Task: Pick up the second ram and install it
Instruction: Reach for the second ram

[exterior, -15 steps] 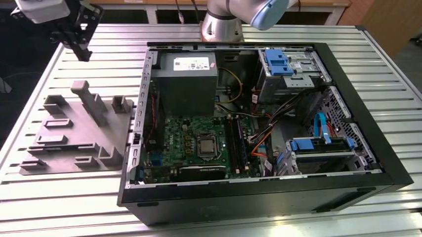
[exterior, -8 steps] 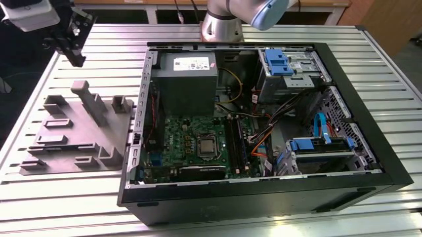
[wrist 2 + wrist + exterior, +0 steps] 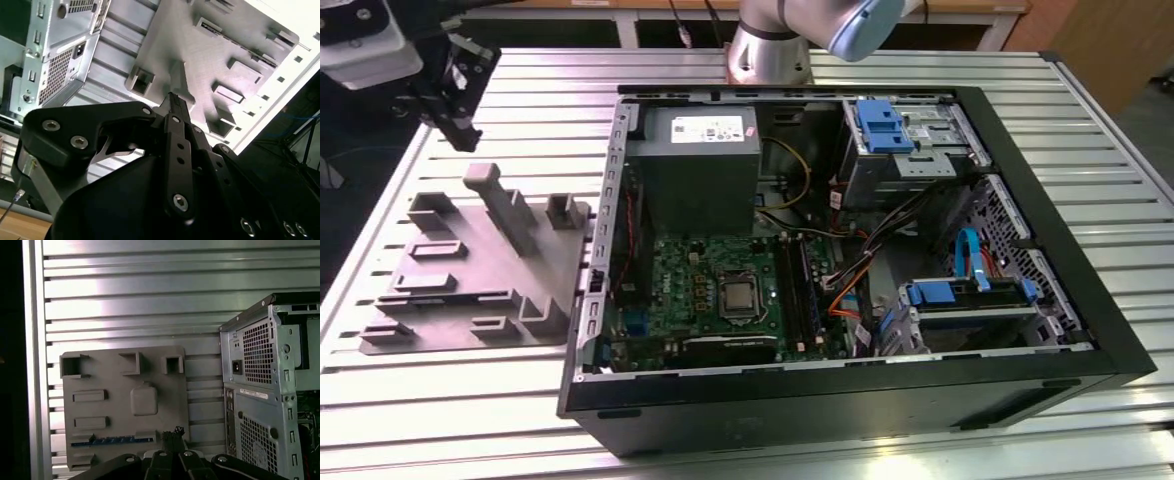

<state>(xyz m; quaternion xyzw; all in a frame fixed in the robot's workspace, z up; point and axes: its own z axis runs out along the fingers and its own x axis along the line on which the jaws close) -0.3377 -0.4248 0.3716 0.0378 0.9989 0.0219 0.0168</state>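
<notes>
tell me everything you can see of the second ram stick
The ram is a long, thin, blue-green board strip with darker patches along its length. In the first wrist view it sits in a long slot near one edge of the grey fixture, which rests on the ribbed metal table beside the open case. It is not yet installed. The hand hovers near it without touching it.

Open air separates the tool (image 3: 459, 130) from the fixture (image 3: 467, 270) on the slatted surface (image 3: 454, 390). The fixture's upright posts (image 3: 500, 200) rise below it; the case (image 3: 761, 410) walls off the exterior view's right, just beside the fixture, with open surface on its other sides.
</notes>
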